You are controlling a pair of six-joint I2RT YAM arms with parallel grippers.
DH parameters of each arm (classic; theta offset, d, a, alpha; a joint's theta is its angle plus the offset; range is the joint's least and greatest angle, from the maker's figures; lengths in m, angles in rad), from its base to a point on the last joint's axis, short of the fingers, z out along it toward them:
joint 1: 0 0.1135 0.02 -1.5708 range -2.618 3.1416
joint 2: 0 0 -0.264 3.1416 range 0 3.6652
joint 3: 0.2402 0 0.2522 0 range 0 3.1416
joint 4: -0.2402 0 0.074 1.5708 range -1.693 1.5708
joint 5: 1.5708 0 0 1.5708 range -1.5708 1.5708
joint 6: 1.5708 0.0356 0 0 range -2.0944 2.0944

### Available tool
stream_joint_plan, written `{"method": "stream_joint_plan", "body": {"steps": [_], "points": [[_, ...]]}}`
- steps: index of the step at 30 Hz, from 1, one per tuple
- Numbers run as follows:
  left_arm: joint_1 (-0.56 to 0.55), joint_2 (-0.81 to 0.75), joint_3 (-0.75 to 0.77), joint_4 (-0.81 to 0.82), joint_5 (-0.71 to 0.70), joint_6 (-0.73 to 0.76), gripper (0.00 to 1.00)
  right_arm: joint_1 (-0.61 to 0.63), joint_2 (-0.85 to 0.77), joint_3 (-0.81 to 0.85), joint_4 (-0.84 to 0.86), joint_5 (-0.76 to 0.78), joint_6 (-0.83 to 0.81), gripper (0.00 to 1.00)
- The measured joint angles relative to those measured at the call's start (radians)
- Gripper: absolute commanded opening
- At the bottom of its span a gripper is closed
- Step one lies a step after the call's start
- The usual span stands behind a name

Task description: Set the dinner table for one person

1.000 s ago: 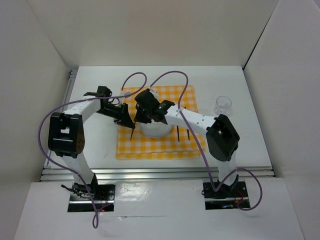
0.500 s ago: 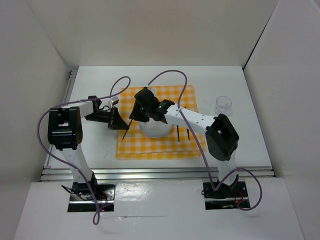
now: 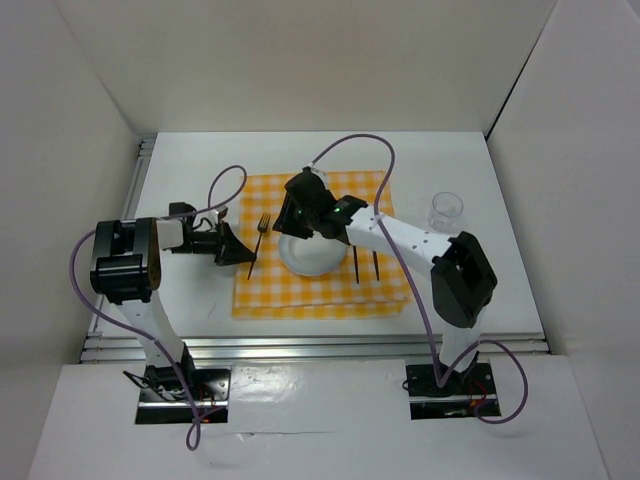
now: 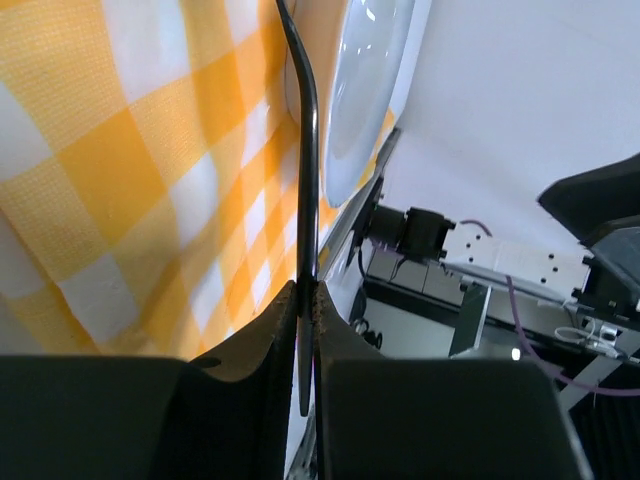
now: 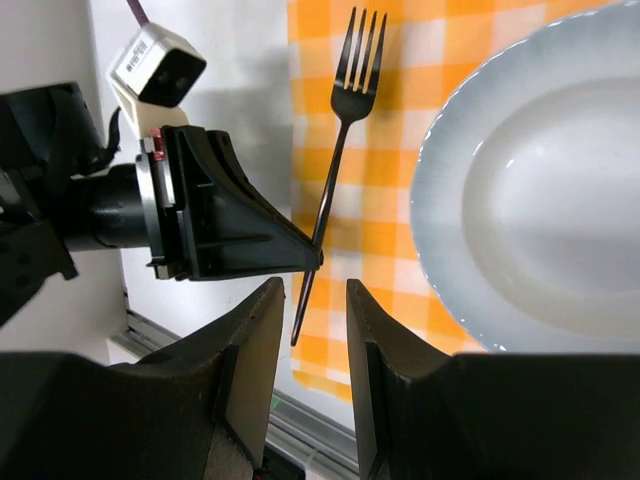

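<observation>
A black fork (image 3: 259, 238) lies along the left side of the yellow-and-white checked cloth (image 3: 300, 295), tines pointing away, left of a white plate (image 3: 312, 258). My left gripper (image 3: 248, 257) is shut on the fork's handle end. In the left wrist view its jaws (image 4: 307, 292) pinch the thin handle (image 4: 308, 150) over the cloth (image 4: 120, 160). My right gripper (image 3: 284, 226) hovers open and empty over the plate's left rim. In the right wrist view (image 5: 312, 292) its fingers frame the fork (image 5: 338, 150) and the plate (image 5: 540, 200). The white dinner table (image 3: 180, 170) carries it all.
Two more black utensils (image 3: 356, 262) (image 3: 377, 266) lie on the cloth right of the plate. A clear glass (image 3: 446, 210) stands on the bare table at the right. Silver rails (image 3: 300, 345) run along the near and left edges.
My left gripper has moved down and slightly left with the fork, which now lies to the left of the plate. My right arm has shifted slightly back and right.
</observation>
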Motion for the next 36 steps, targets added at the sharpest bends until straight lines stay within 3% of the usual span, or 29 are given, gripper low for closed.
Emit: {"method": "stream_joint_plan", "body": {"steps": [8, 19, 29, 32, 34, 36], "points": [[-0.001, -0.055, -0.130, 0.296, -0.027, -0.231, 0.00, -0.034, -0.119, -0.085, -0.003, 0.023, -0.001, 0.39], [-0.024, -0.067, -0.262, 0.576, -0.060, -0.457, 0.00, -0.051, -0.148, -0.140, -0.004, 0.026, -0.002, 0.38], [-0.039, -0.068, -0.284, 0.612, -0.126, -0.499, 0.00, -0.066, -0.164, -0.149, -0.004, 0.026, -0.002, 0.38], [-0.039, -0.068, -0.284, 0.598, -0.146, -0.484, 0.07, -0.070, -0.166, -0.149, -0.004, 0.026, -0.002, 0.38], [-0.039, -0.068, -0.282, 0.585, -0.152, -0.472, 0.18, -0.071, -0.166, -0.149, -0.004, 0.026, -0.004, 0.38], [-0.039, -0.067, -0.272, 0.549, -0.162, -0.446, 0.23, -0.074, -0.166, -0.149, -0.004, 0.026, -0.005, 0.38]]}}
